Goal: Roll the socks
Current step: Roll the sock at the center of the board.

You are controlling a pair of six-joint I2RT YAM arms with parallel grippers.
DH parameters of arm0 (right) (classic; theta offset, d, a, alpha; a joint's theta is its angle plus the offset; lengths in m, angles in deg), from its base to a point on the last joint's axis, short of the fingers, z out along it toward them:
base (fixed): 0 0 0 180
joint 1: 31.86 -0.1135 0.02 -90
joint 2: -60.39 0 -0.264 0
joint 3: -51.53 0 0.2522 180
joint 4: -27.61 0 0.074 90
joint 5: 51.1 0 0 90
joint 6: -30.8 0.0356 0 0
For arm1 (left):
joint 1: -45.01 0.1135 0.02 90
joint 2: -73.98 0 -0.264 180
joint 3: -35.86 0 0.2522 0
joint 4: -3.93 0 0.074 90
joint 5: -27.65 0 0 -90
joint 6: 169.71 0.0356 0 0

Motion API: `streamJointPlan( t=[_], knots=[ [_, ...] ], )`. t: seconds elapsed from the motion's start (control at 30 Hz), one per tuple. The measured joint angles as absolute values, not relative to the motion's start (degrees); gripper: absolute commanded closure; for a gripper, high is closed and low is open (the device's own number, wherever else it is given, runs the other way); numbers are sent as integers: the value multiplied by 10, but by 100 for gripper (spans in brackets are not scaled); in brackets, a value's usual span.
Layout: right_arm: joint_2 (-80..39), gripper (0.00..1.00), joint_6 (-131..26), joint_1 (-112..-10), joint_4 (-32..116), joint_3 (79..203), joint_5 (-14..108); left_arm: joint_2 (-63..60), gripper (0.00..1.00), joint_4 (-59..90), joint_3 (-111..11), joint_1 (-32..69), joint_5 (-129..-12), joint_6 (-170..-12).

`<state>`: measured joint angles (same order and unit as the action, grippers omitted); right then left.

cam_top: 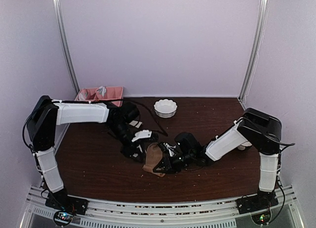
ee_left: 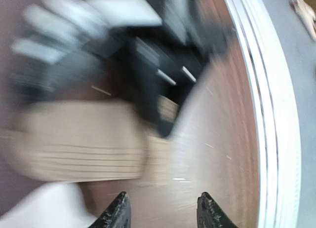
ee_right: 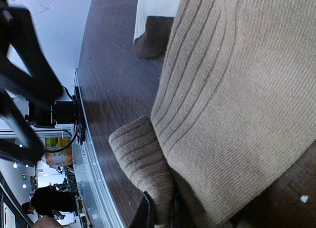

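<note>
We see a dark brown wooden table [cam_top: 89, 164] with both arms bent in toward its middle. The left arm [cam_top: 81, 113] reaches in from the left and the right arm [cam_top: 227, 141] from the right, and their wrists nearly meet near the centre of the table.

At the back left corner sits a pink tray [cam_top: 98, 95] with something pale in it that we cannot make out.

The tan sock [ee_right: 237, 90] lies on the table between the two wrists, towards the near edge. Its ribbed knit fills most of the right wrist view, with one end folded over into a thick roll at the edge closest to the fingers. The cream sock [ee_right: 155, 20], with its dark brown patch, lies just beside the tan one and appears to touch it. From above we cannot pick it out under the arms.

The white scalloped bowl [cam_top: 165, 108] stands well behind the socks, near the back wall.

The right gripper [ee_right: 162, 215] is closed tight, pinching the rolled end of the tan sock. The left gripper [ee_left: 163, 213] has its jaws apart with only bare wood between them. Its view is badly blurred, with the tan sock just ahead of the fingertips [ee_left: 118, 210].
</note>
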<state>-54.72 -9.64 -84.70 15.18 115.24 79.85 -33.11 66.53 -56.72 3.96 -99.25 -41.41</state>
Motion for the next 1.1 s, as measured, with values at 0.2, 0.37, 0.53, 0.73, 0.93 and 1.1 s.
streamJointPlan(
  t=[0.2,0.37,0.53,0.73,0.93,1.1],
  knots=[
    [-550,100,-97,-845,169,1164,804,-351,61,630,-496,-26,-968,-438],
    [-550,100,-97,-844,173,1166,805,-372,67,590,-522,-22,-961,-464],
    [-550,100,-96,-844,173,1167,807,-397,70,580,-542,-20,-963,-471],
    [-551,100,-93,-843,166,1164,809,-419,78,591,-543,-20,-969,-466],
    [-552,100,-93,-843,161,1161,809,-425,94,591,-546,-20,-964,-470],
    [-541,94,-101,-843,158,1150,795,-436,100,596,-559,-14,-967,-484]
  ],
)
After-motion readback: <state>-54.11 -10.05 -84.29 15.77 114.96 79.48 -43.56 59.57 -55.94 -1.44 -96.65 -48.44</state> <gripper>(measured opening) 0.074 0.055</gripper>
